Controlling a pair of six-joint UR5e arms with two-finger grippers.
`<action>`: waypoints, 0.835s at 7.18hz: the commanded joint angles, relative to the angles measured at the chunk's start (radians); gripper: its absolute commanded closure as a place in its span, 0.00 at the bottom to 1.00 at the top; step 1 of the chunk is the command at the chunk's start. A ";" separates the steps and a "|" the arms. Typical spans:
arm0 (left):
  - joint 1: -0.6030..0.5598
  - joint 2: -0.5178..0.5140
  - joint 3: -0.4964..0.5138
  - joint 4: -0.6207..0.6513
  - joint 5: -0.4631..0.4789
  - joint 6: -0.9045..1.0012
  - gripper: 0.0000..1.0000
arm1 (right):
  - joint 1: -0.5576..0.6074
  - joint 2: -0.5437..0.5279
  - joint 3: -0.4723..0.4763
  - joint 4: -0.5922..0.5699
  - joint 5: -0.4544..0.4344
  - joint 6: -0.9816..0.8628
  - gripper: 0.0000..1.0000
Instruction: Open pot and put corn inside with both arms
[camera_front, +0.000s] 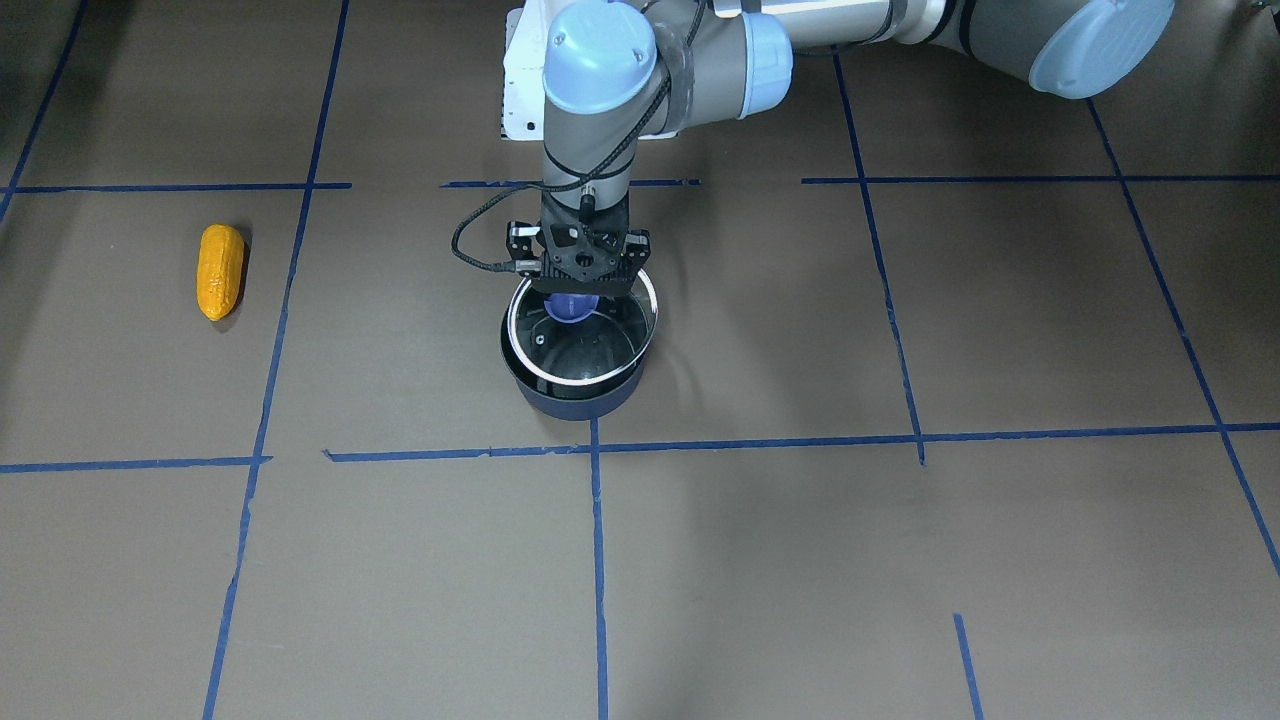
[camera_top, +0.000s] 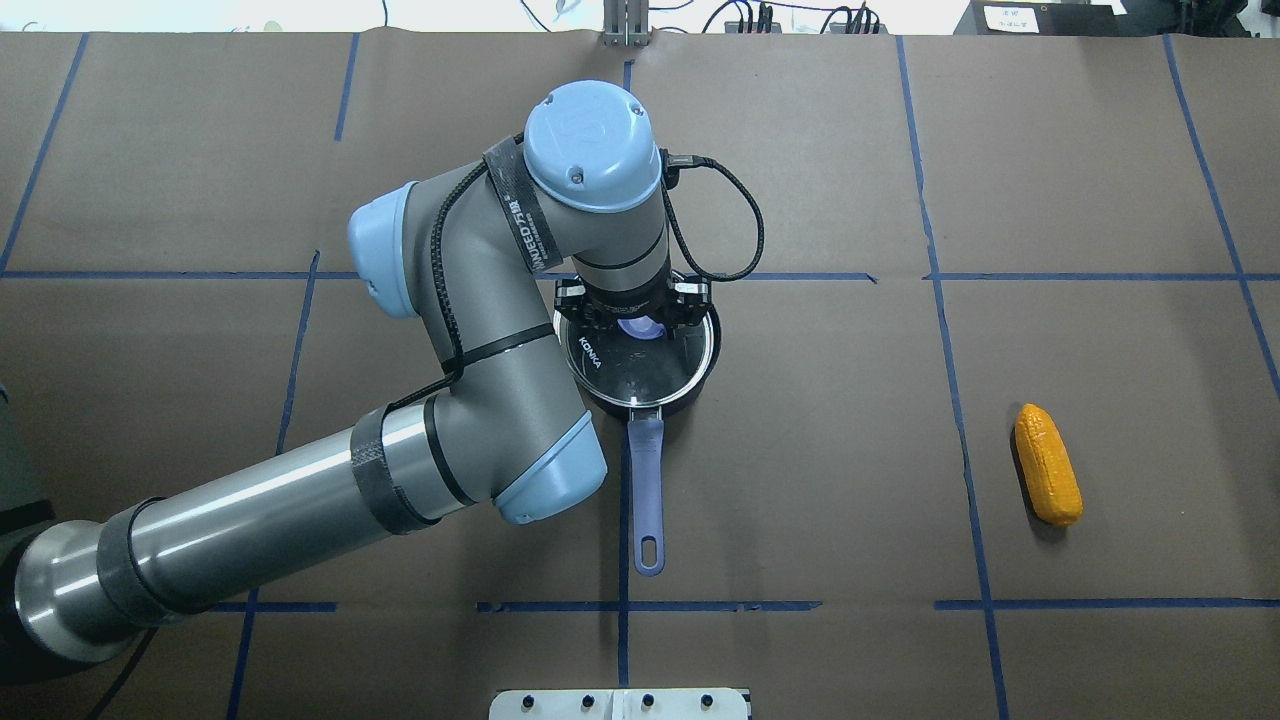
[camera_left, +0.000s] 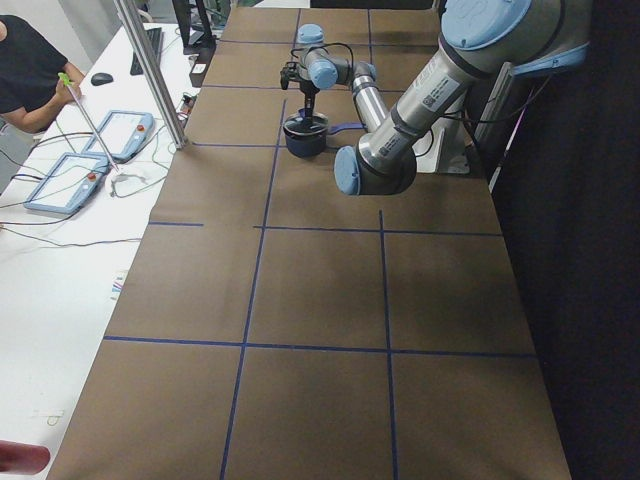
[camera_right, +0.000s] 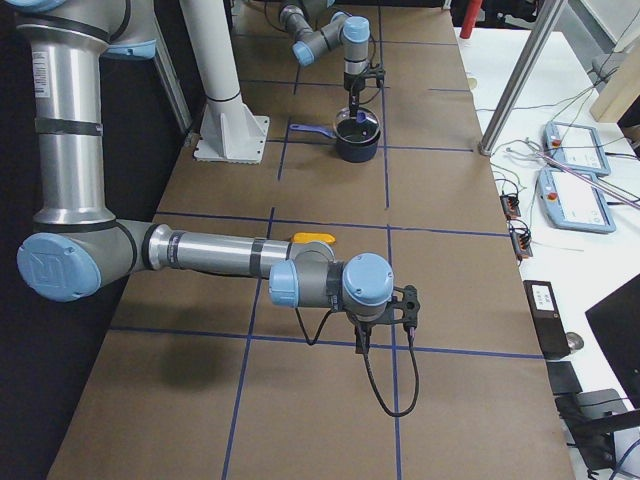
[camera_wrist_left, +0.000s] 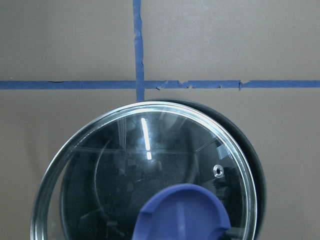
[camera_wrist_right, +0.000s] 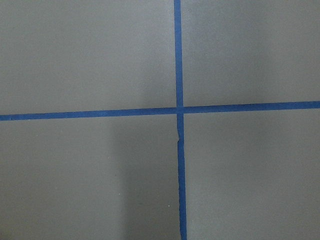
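L gripper (camera_front: 573, 297) is clamping the blue knob (camera_wrist_left: 182, 212) of the glass lid (camera_front: 580, 352), holding it a bit off-centre over the pot (camera_front: 577, 402), w/ the pot's rim showing past the lid's edge in the wrist view. The pot is sitting mid-desk (camera_top: 800, 150), its handle (camera_top: 647, 490) pointing toward the robot. The corn (camera_top: 1047, 464) is lying on the robot's right side, well apart from the pot (not inside it yet). R gripper (camera_right: 362, 338) is hanging over a crossing of blue tape (camera_wrist_right: 178, 111); it's open.
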 joint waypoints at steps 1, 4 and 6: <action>-0.005 0.008 -0.088 0.078 -0.001 0.002 0.90 | 0.000 0.001 0.007 0.000 0.000 0.000 0.00; -0.060 0.121 -0.220 0.107 -0.007 0.017 0.92 | -0.026 0.007 0.041 0.002 0.000 0.011 0.00; -0.128 0.229 -0.301 0.103 -0.087 0.020 0.92 | -0.075 0.007 0.097 0.003 0.000 0.098 0.00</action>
